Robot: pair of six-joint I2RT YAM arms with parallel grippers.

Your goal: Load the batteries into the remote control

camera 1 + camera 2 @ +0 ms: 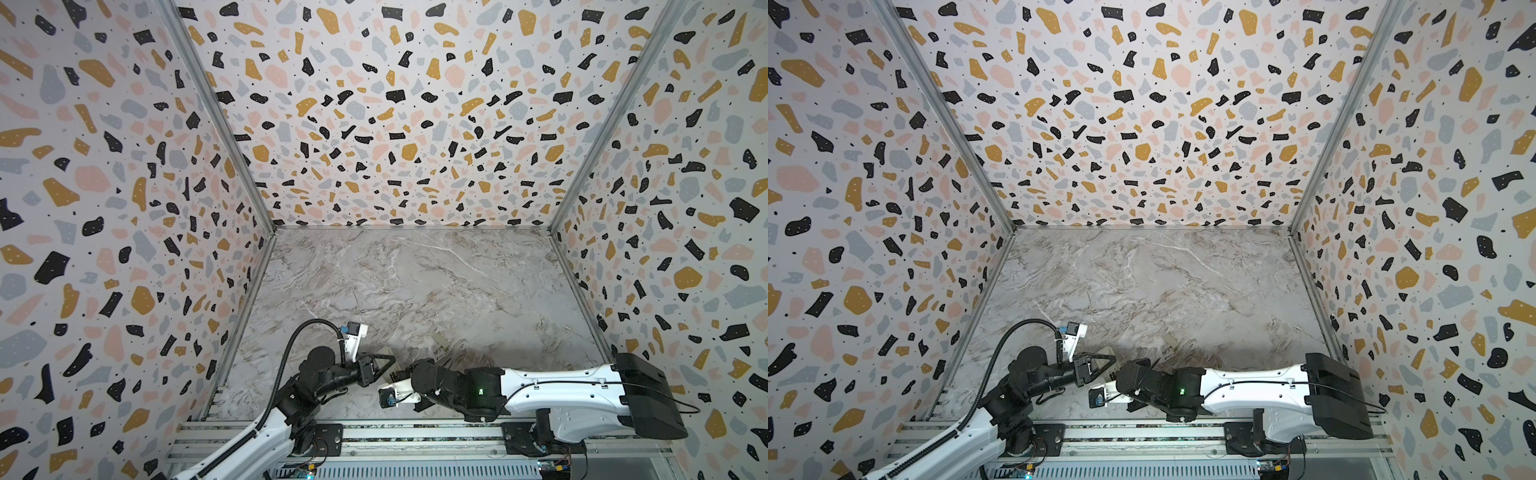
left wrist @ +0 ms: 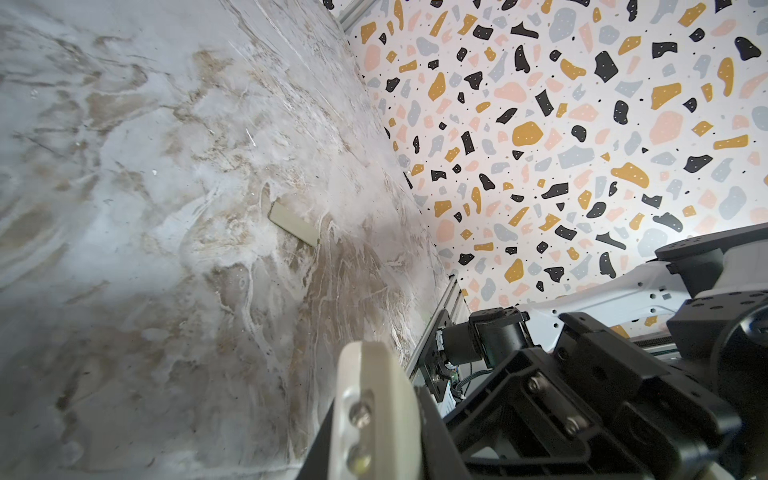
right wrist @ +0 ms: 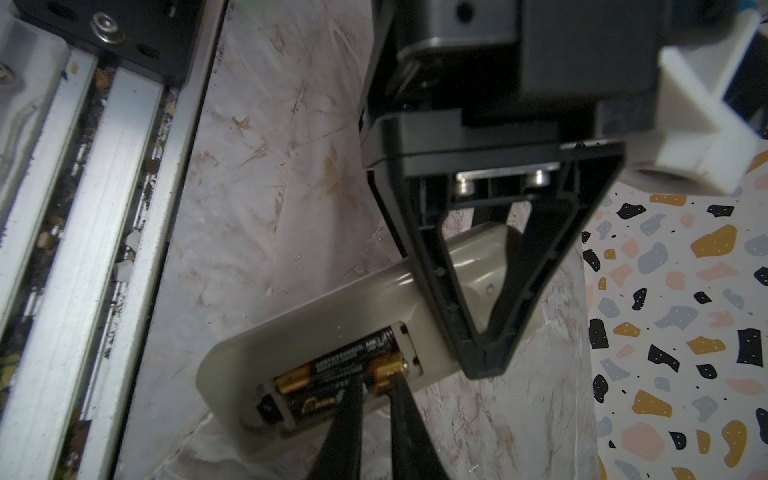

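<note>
The right jaws are all but closed and grip nothing I can make out. Their dark fingertips (image 3: 351, 403) rest on one of the batteries (image 3: 340, 357), the one whose coppery end points toward the other arm, and look to be pressing it home. The left jaws are shut tight across the remote control (image 3: 332, 307), on the half away from its open compartment (image 3: 405, 332).

That looks the right place to hold it. The remote seems light, stiff, smooth plastic that would skid on the desk (image 3: 257, 187) under a push. The batteries are small, hard and round, so they'd likely roll or spring back out.

Both cells lie side by side in the compartment with their gold ends opposed. The fingertips hide whether the pressed one sits fully down. In both top views all this sits at the lower middle of the frame. The compartment's cover (image 1: 440, 341) is off, lying on the desk a little above and to the right.
</note>
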